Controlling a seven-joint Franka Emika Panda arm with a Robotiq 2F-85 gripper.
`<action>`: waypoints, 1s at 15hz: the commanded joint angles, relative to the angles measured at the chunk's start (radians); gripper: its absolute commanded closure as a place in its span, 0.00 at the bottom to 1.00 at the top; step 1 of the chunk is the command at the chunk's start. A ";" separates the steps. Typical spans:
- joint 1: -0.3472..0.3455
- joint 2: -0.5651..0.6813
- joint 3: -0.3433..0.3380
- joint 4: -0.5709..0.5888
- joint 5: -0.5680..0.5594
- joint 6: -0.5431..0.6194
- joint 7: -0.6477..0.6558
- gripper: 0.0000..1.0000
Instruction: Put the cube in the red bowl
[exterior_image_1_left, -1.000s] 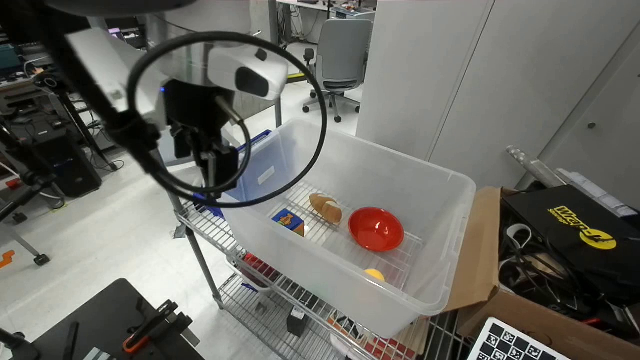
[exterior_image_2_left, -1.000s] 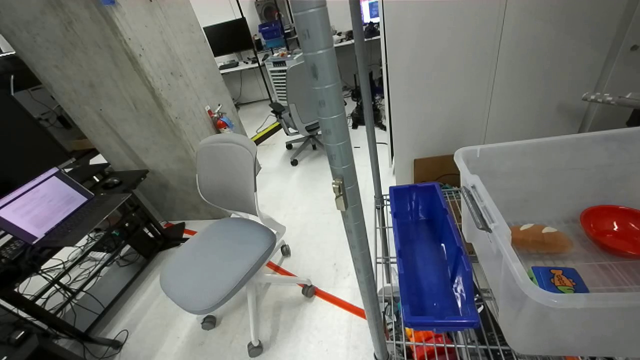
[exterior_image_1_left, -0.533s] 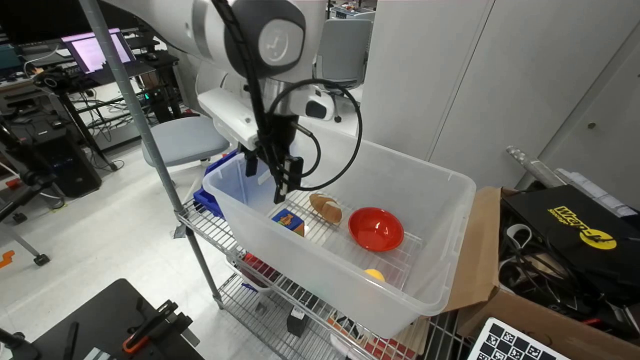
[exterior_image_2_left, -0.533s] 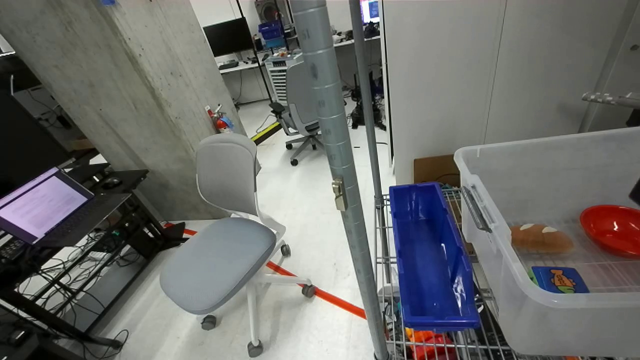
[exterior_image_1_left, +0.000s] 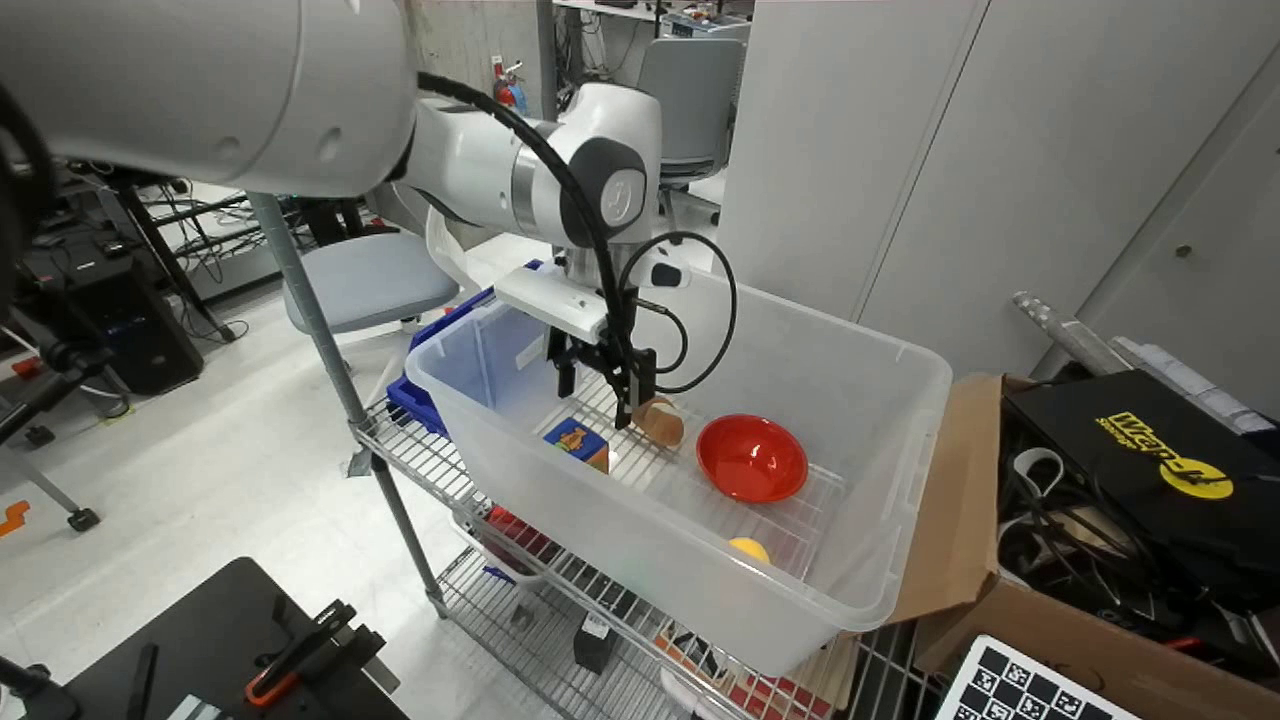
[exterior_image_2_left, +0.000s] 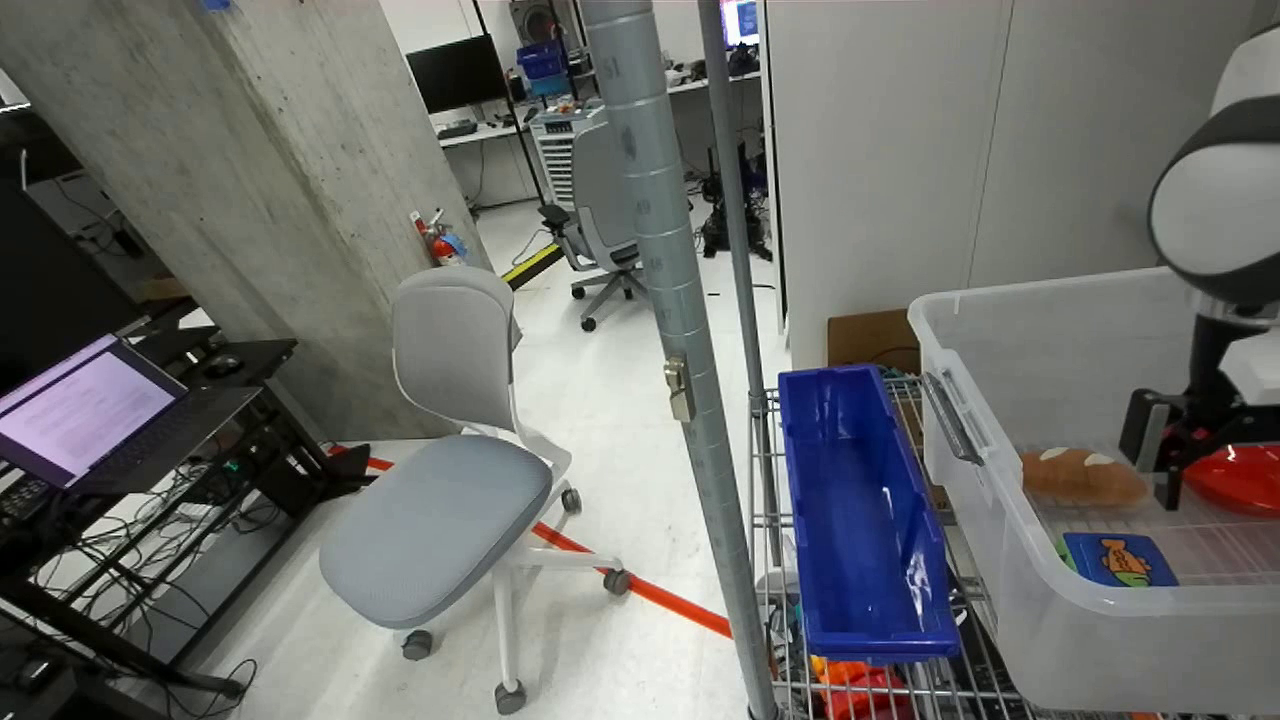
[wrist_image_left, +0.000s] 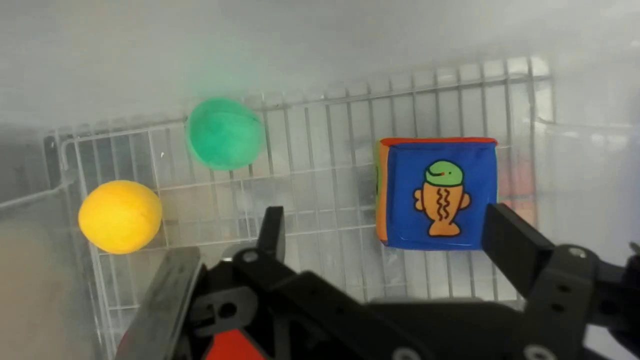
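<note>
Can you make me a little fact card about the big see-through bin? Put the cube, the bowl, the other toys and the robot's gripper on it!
Bin: see-through plastic
Red bowl: round and shiny, in the bin
Cube: blue top with a fish picture; on the bin's floor, outside the bowl
Other toys: brown bread-shaped toy, yellow rounded toy, green rounded toy; all in the bin
Gripper: open, above the bin's floor, holding nothing
</note>
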 joint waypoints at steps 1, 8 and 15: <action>0.031 0.130 -0.017 0.144 -0.043 -0.022 -0.032 0.00; 0.047 0.229 -0.017 0.159 -0.084 0.003 -0.110 0.00; 0.052 0.295 -0.028 0.163 -0.121 0.013 -0.165 0.58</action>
